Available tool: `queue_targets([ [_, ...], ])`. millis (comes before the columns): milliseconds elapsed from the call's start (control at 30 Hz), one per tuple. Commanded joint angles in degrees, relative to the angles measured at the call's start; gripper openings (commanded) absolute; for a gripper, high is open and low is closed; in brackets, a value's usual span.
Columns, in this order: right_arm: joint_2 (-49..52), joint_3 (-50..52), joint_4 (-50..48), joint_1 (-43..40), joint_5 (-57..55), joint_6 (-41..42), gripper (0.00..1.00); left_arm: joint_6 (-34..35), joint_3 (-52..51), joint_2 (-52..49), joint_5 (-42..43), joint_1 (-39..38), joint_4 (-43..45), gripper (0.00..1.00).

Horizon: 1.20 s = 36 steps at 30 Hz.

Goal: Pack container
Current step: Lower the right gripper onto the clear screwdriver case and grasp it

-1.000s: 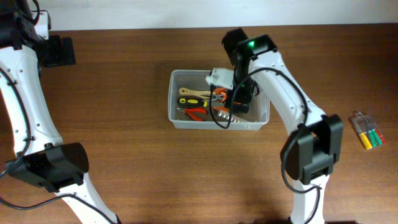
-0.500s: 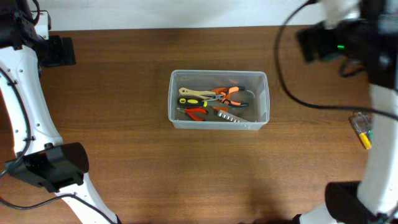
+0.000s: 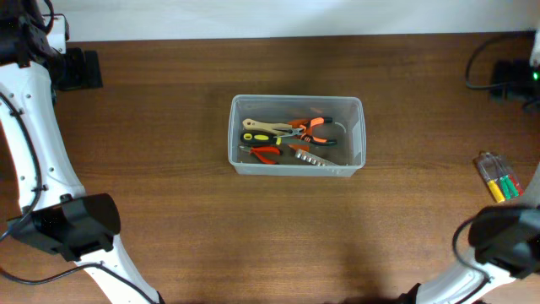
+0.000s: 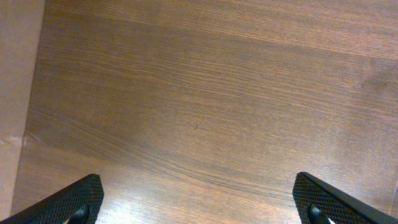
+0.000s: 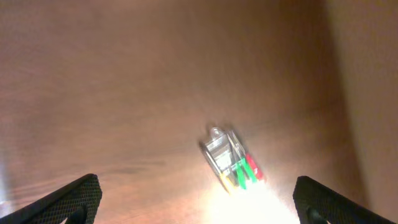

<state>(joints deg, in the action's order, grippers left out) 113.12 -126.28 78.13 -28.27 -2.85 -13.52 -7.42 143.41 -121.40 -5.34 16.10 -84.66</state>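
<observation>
A clear plastic container [image 3: 357, 135] stands at the table's middle and holds several hand tools: orange-handled pliers [image 3: 314, 126], a yellow-and-black tool [image 3: 261, 138] and a red-handled tool [image 3: 267, 153]. A small clear pack of screwdrivers with yellow, green and red handles [image 3: 498, 176] lies near the right edge; it also shows in the right wrist view [image 5: 230, 159]. My right gripper [image 5: 199, 200] is open and empty, high above that pack; overhead it sits at the far right edge [image 3: 511, 82]. My left gripper [image 4: 199, 200] is open and empty over bare wood at the far left [image 3: 80, 69].
The brown wooden table [image 3: 169, 194] ends at a pale wall along the top. The left arm's base [image 3: 67, 224] stands at the lower left and the right arm's base [image 3: 504, 241] at the lower right. The table's left edge shows in the left wrist view [image 4: 25, 124].
My right arm has swung from over the container to the far right edge of the table. The tools stay in the container. The left arm has not moved.
</observation>
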Motion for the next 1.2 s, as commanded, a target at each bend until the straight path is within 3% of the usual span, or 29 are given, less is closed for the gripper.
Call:
queue_targets([
  [0, 2.2, 2.1, -0.7, -4.4, -0.4, 1.6, 0.99, 0.7, -0.1, -0.3, 0.6, 0.2, 0.0, 0.99],
  [500, 11.7, 3.2, -6.1, -9.6, -0.4, -17.9, 0.99, 0.7, -0.1, -0.3, 0.6, 0.2, 0.0, 0.99],
  [633, 13.2, 3.2, -3.9, -9.6, -0.5, -18.3, 0.99, 0.7, -0.1, -0.3, 0.6, 0.2, 0.0, 0.99],
  [867, 17.1, 3.3, -2.9, -10.0, -0.2, -29.2, 0.99, 0.7, -0.1, -0.3, 0.6, 0.2, 0.0, 0.99],
  [1167, 24.4, 3.3, -1.7, -10.9, -0.4, -34.7, 0.98, 0.7, -0.1, -0.3, 0.6, 0.2, 0.0, 0.99],
])
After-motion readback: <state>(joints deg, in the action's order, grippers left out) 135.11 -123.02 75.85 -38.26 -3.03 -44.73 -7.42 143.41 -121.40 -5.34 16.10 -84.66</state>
